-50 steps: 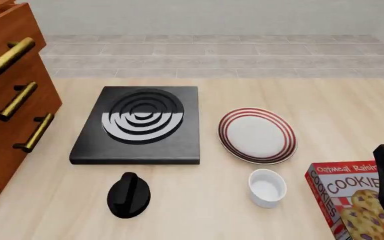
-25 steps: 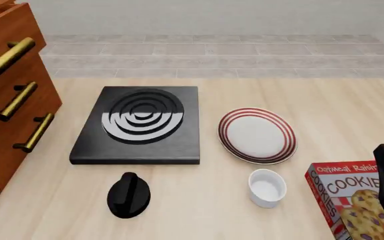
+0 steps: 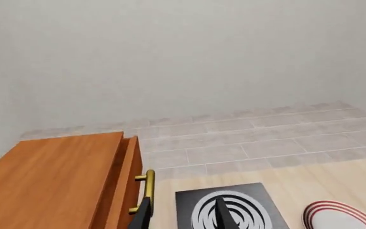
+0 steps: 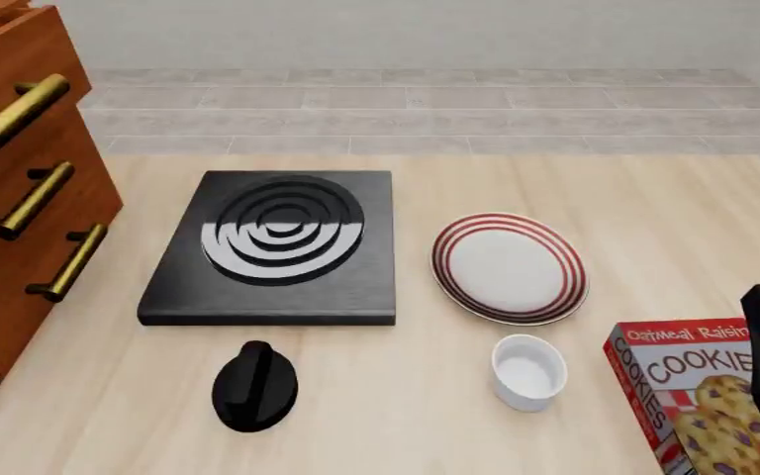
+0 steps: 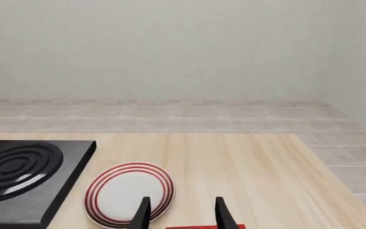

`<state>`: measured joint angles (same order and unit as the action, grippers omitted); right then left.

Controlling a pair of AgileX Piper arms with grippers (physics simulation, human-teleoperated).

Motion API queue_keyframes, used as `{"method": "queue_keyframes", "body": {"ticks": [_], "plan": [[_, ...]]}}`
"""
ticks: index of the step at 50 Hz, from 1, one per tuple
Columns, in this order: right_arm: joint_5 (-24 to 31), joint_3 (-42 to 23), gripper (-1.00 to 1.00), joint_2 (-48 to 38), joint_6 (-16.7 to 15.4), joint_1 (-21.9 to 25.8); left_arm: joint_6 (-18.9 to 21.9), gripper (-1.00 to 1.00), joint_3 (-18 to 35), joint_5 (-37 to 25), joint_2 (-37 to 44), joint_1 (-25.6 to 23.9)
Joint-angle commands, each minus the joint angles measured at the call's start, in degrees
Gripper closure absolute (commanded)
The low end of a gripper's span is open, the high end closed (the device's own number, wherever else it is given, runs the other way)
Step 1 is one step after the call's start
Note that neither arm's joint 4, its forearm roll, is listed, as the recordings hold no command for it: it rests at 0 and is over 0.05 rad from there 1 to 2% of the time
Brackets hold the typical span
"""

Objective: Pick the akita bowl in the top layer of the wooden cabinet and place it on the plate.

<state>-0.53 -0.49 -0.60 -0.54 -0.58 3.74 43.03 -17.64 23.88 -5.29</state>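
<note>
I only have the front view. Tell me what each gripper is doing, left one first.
Observer: The left wrist view shows the left gripper with its jaws apart and nothing between them, next to the brass handle of the top layer.
Operator: Now the right one.
Observer: In the right wrist view the right gripper has its jaws apart and holds nothing. It points over the red top edge of the cookie box.
Operator: Find the akita bowl.
Observer: No view shows it. The left wrist view sees the wooden cabinet from above, and the drawer's inside is hidden.
</note>
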Motion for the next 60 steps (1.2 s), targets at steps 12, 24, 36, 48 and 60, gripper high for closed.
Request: {"method": "queue_keyframes", "body": {"ticks": [12, 24, 36, 48, 60], "plan": [[0.1, 0.0, -1.00, 0.0, 0.3, -0.6, 2.3, -1.00, 10.7, -6.7, 6.8, -1.0], [0.0, -0.1, -1.00, -0.1, 0.3, -0.7, 4.0, -1.00, 12.9, -9.4, 9.8, 0.9], [0.4, -0.1, -1.00, 0.2, 0.2, -0.6, 4.3, -1.00, 16.8, -13.3, 11.6, 2.5], [0.4, -0.1, -1.00, 0.2, 0.2, -0.4, -0.2, -1.00, 21.5, -18.3, 14.8, 4.0], [0.4, -0.1, -1.00, 0.3, 0.1, -0.3, -2.8, -1.00, 25.3, -22.4, 17.9, 4.9]]}}
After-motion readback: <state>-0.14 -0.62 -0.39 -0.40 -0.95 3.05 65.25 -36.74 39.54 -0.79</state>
